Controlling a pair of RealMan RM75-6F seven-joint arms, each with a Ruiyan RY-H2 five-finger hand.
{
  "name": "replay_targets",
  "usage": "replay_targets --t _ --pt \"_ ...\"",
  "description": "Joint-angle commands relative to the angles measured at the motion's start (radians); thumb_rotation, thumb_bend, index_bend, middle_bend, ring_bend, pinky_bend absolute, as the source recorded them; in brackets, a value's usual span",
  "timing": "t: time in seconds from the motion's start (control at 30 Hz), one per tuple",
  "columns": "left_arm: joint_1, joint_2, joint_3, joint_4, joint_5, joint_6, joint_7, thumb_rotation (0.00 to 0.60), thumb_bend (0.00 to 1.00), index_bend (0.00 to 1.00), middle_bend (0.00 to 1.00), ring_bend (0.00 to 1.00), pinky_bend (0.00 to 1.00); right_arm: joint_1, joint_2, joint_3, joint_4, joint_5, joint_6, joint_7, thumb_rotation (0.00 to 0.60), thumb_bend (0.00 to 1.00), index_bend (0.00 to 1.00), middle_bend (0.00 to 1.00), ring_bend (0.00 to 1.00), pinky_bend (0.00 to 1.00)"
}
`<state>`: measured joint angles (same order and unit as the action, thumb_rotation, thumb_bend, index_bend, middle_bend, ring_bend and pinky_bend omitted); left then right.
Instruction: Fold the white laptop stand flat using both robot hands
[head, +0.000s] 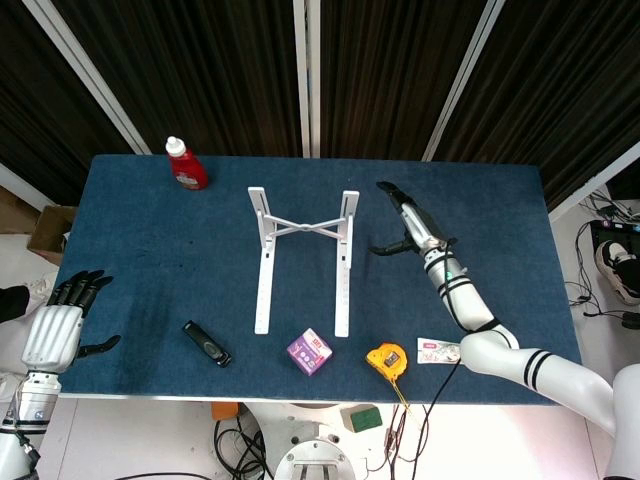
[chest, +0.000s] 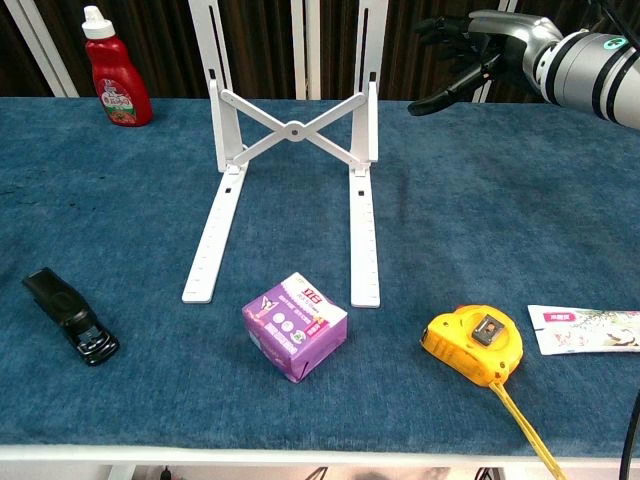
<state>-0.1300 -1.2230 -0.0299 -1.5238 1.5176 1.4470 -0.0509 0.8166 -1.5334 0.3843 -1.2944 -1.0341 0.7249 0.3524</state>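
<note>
Head view first: the white laptop stand (head: 303, 255) sits unfolded mid-table on the blue table (head: 150, 260), and the right hand (head: 407, 222) hovers just beside its right rail, fingers spread, holding nothing, while the left hand (head: 62, 320) waits at the table's near left edge, fingers apart and empty. Chest view now: the stand (chest: 232, 151) rises with its cross-brace open, a purple box (chest: 295, 326) sits between its rails' near ends, and the right hand (chest: 475, 50) hangs open-fingered off to the right.
</note>
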Motion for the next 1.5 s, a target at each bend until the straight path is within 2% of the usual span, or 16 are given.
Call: replay_targets --t 0.03,0.3,0.57,0.8,1.1,1.5 --pt "-0.002 0.001 0.000 -0.002 -0.001 -0.003 0.003 0.600 0.03 0.18 0.12 0.08 0.17 0.005 -0.002 0.008 0.001 -0.002 -0.001 0.010 0.600 0.00 0.00 0.02 0.00 0.00" --pt "0.001 0.004 0.003 -0.011 0.001 0.001 0.012 0.600 0.03 0.18 0.12 0.08 0.17 0.056 -0.052 0.032 0.061 0.041 -0.044 0.014 0.600 0.00 0.00 0.02 0.00 0.00" --pt "0.001 0.003 0.003 -0.007 -0.002 0.000 0.009 0.600 0.03 0.18 0.12 0.08 0.17 0.119 -0.166 0.055 0.180 0.073 -0.074 0.032 0.600 0.00 0.00 0.03 0.00 0.00" --pt "0.004 0.002 0.004 0.001 -0.015 -0.006 0.000 0.600 0.03 0.18 0.12 0.08 0.17 0.179 -0.279 0.072 0.353 0.074 -0.106 0.062 0.600 0.00 0.00 0.05 0.00 0.00" --pt "-0.001 -0.002 0.002 0.014 -0.025 -0.023 -0.006 0.600 0.03 0.19 0.12 0.08 0.17 0.271 -0.424 0.091 0.618 0.078 -0.209 0.100 0.600 0.00 0.00 0.08 0.00 0.00" --pt "-0.002 0.000 -0.001 0.019 -0.031 -0.026 -0.011 0.600 0.03 0.19 0.12 0.08 0.17 0.360 -0.500 0.080 0.845 0.069 -0.314 0.016 0.600 0.00 0.03 0.12 0.00 0.00"
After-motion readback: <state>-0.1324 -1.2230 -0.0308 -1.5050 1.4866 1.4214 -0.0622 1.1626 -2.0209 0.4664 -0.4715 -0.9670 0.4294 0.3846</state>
